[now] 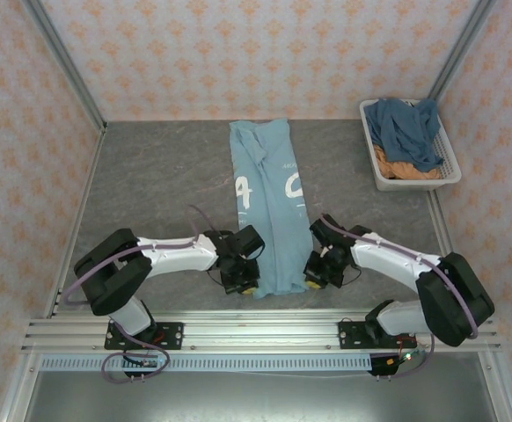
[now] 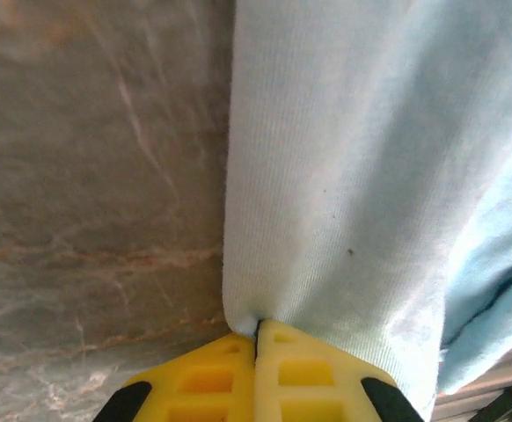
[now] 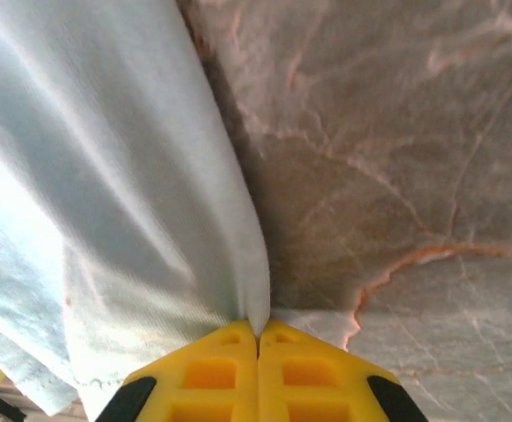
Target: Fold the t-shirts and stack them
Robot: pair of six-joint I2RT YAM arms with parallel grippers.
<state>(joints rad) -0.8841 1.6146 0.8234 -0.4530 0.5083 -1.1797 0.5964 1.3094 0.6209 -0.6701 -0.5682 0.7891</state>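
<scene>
**Desk:** What have the pincers got?

**Photographer:** The left pincer (image 2: pixel 256 338) is pressed together on the near left corner of the light blue t-shirt (image 1: pixel 265 193), with the hem nipped between its yellow tips. The right pincer (image 3: pixel 258 334) is pinching the near right corner the same way. Both sit low over the counter (image 1: pixel 150 176).

**Desk:** And the shirt itself?

**Photographer:** It lies as a long narrow strip down the middle of the counter, sides turned in and white lettering showing. It runs from the pincers to about the foot of the back wall (image 1: pixel 265 53).

**Desk:** Which step is that?

**Photographer:** By the look of it, the crosswise fold of the first shirt. The next move calls for both arms to pull the hem a little toward the front rail, straighten the strip, and let go. It should come straight without the turned-in sides spilling open.

**Desk:** Any room to work?

**Photographer:** There is bare counter on both sides of the strip, more of it on the left. The near hem lies just beside the counter's front edge and the metal rail (image 1: pixel 256 327), but a small pull back can still straighten the strip. In the far right corner a white basket (image 1: pixel 412 183) holds the slate-blue t-shirt (image 1: pixel 405 127) heaped over the orange t-shirt (image 1: pixel 397 167). Both are well apart from the fold's path and not yet folded.
</scene>
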